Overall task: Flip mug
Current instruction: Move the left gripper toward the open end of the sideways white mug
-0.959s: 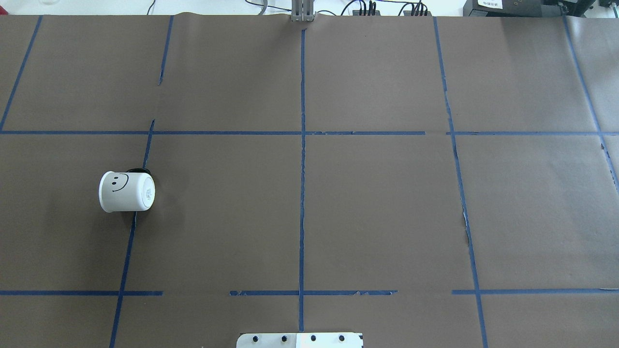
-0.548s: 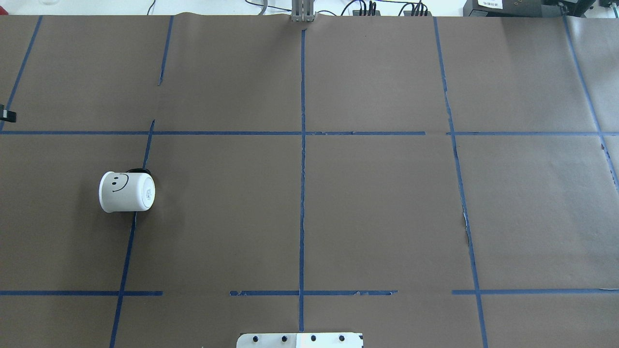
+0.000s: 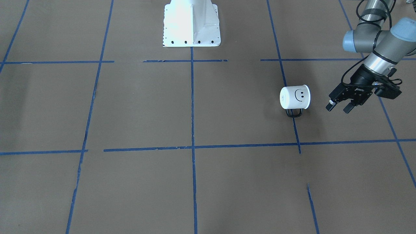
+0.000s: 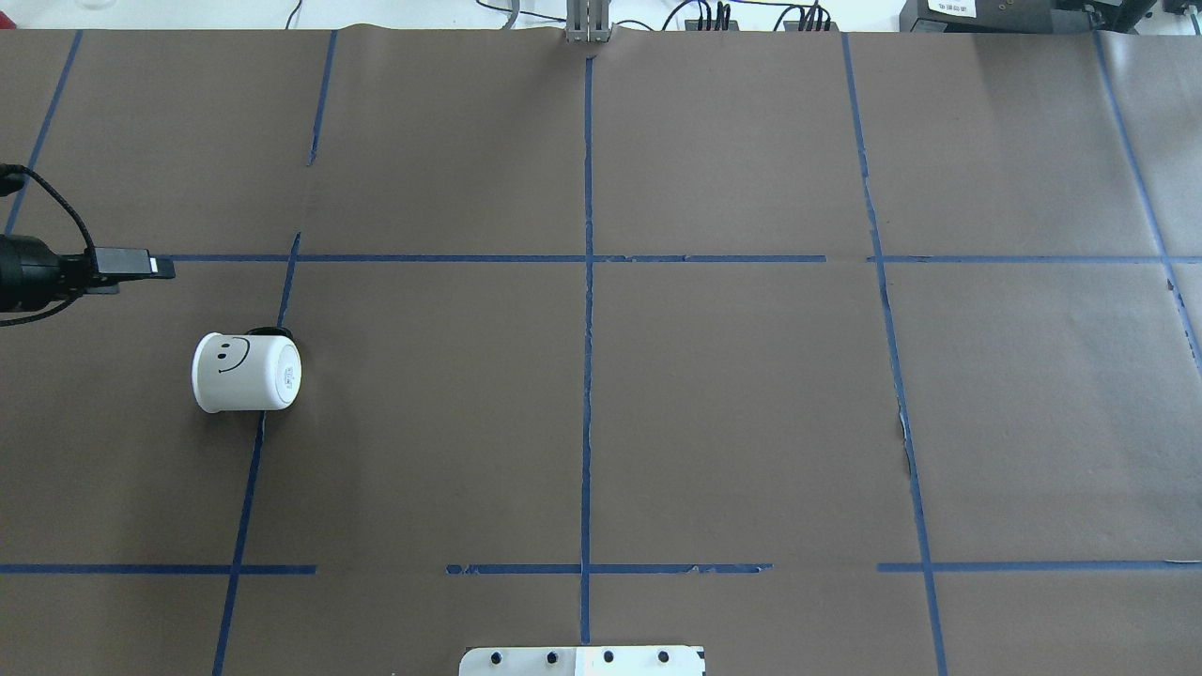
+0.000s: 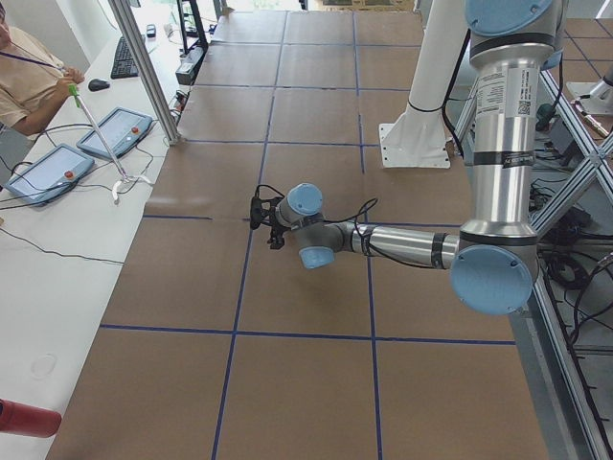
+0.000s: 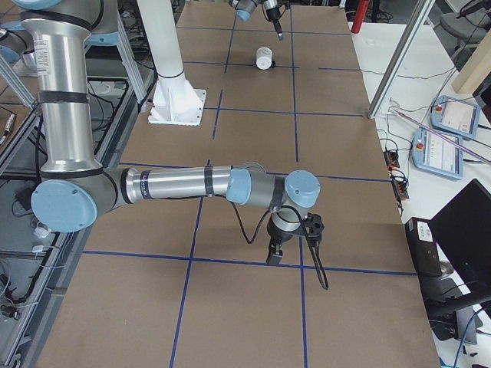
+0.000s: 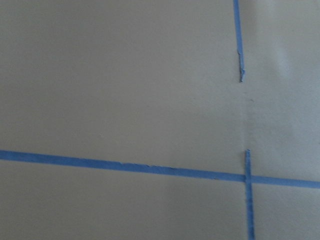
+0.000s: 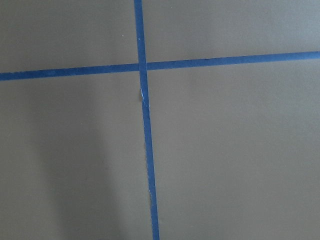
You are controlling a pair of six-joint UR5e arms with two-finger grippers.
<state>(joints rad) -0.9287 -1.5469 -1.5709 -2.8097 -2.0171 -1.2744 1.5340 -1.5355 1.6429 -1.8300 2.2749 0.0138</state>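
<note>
The white mug (image 4: 246,373) with a black smiley face lies on its side on the brown paper, base toward the table's middle, black handle on the far side. It also shows in the front view (image 3: 295,97) and, small, in the right-side view (image 6: 265,57). My left gripper (image 3: 338,109) is open and empty, hovering beside the mug on its outer side, apart from it; overhead it shows edge-on (image 4: 141,264). My right gripper (image 6: 275,257) points down over bare paper far from the mug; it is open.
The white robot base plate (image 3: 191,22) sits at the table's near middle edge. Blue tape lines cross the paper. Teach pendants (image 5: 48,172) and an operator (image 5: 29,77) are on the white side table beyond the far edge.
My left gripper has come into the overhead view from the left edge and moved right, to a spot beside the mug. The mug has not moved.
</note>
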